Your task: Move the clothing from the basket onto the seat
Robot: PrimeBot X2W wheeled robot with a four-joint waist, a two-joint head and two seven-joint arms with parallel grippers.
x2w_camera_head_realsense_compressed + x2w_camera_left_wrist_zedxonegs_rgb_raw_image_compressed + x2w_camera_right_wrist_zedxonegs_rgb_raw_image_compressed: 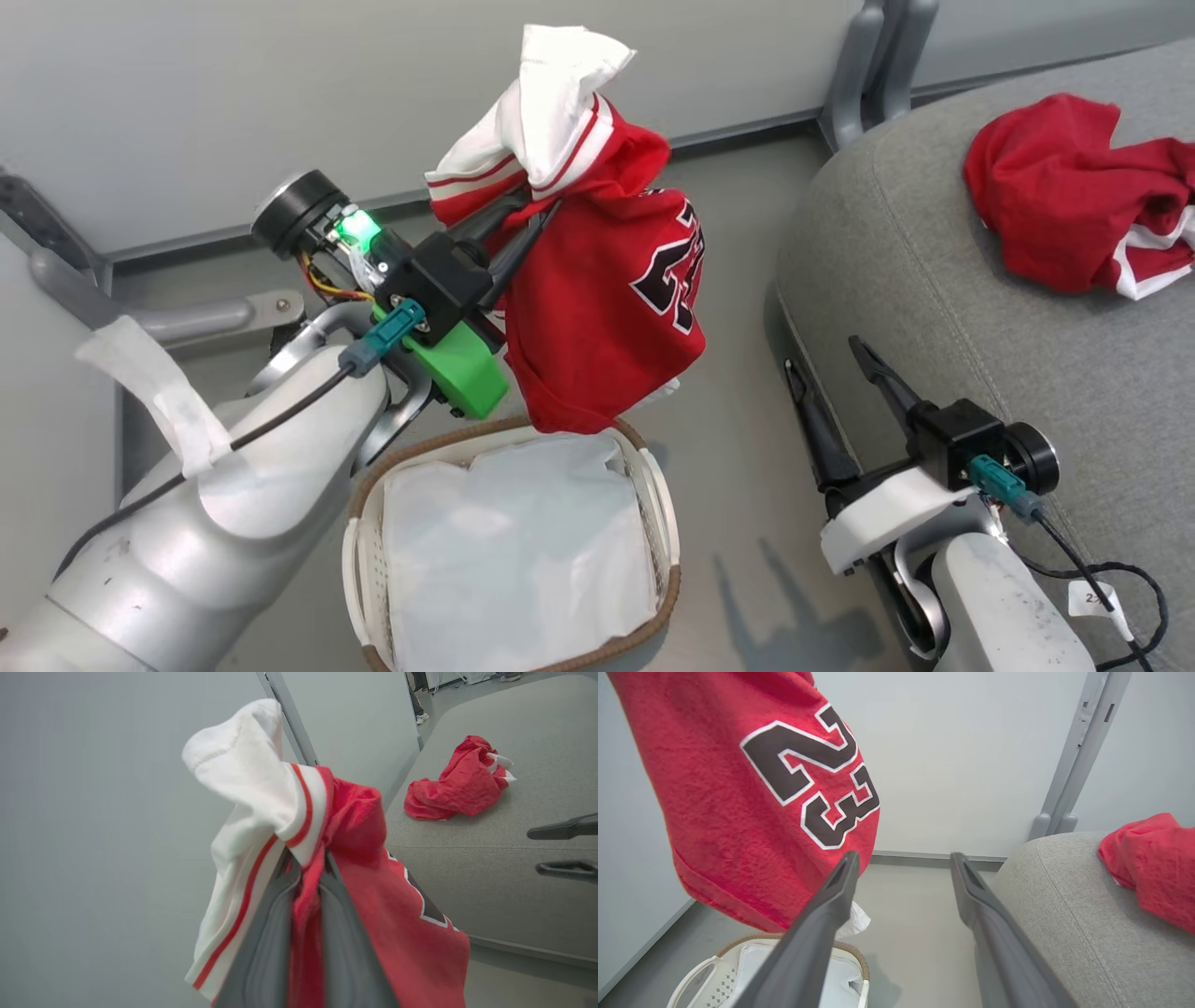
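1. The left gripper (pixel 541 207) is clamped shut on the red jersey (pixel 597 317). It pinches a bunch of the fabric between its two dark fingers.
2. A white sleeve cuff with red stripes sticks up above the fingertips, and the rest of the jersey hangs loose below the grip.
3. The jersey is in the air, with its black, white-edged number turned toward the seat (pixel 980 308). Its lower hem hangs just above the far rim of the basket (pixel 656 485).
4. The basket stands on the grey floor (pixel 747 485) in front of the robot, nearer the left arm. A crumpled white liner (pixel 513 551) lies inside it.
5. The seat is on the robot's right, with a strip of floor between it and the basket.
6. A second red garment (pixel 1064 187) with white trim lies crumpled on top of the seat, toward its far right side.
7. The right gripper (pixel 823 355) is spread wide and empty. It hovers at the seat's near left edge, with its fingers pointing away from the robot.
8. A pale wall (pixel 233 93) runs behind everything, and a grey metal post (pixel 873 65) rises at the seat's far corner.
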